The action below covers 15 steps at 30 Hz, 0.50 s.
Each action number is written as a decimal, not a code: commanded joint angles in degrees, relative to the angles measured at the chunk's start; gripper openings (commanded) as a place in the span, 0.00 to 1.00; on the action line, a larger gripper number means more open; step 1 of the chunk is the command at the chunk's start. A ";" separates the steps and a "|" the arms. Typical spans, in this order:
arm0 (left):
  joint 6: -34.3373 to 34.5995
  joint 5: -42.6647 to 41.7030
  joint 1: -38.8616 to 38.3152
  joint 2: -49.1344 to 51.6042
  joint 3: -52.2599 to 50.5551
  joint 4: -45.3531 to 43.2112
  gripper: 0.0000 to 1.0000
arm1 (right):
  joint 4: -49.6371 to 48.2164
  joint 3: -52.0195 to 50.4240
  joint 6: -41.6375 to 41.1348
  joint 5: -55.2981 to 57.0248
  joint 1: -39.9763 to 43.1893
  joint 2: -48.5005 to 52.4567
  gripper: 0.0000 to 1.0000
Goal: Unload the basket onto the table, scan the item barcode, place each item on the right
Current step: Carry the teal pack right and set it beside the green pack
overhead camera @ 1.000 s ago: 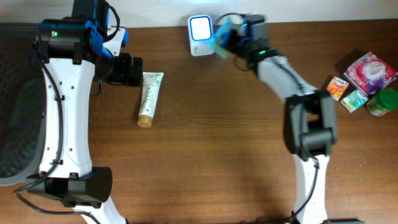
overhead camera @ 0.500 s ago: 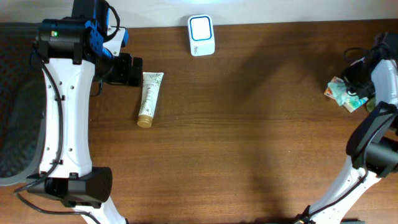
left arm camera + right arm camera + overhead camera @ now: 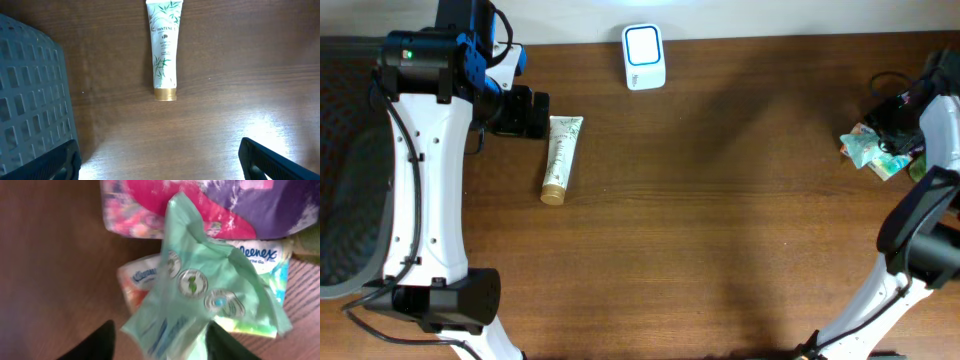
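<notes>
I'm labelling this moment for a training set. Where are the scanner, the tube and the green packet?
scanner (image 3: 644,44), overhead view, on its lit window.
tube (image 3: 163,50), left wrist view, on the middle of its printed body.
green packet (image 3: 193,285), right wrist view, on the round emblem near its middle.

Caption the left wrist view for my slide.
Left gripper, open, faces a Pantene tube lying on the table, grey crate nearby.

A dark brown wooden table (image 3: 700,200) meets a pale wall (image 3: 800,15) along its far edge, under soft glare.
</notes>
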<state>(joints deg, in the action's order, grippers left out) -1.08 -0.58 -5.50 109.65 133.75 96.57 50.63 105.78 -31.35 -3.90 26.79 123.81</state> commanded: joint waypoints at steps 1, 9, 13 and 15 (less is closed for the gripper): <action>-0.68 0.39 -0.07 -0.50 0.09 -0.02 0.99 | 0.22 0.31 0.92 -2.21 -2.12 -14.05 0.88; -0.68 0.39 -0.07 -0.50 0.09 -0.02 0.99 | 1.03 0.24 1.88 -20.98 -18.62 -19.87 0.80; -0.68 0.39 -0.07 -0.50 0.09 -0.02 0.99 | -2.78 0.24 4.15 -20.90 -35.21 -12.02 0.91; -0.68 0.39 -0.07 -0.50 0.09 -0.02 0.99 | -5.35 0.24 4.15 -20.81 -39.98 -8.44 0.95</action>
<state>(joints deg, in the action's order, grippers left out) -1.08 -0.56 -5.50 109.65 133.75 96.60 46.50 106.43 -28.12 -23.88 -8.78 111.96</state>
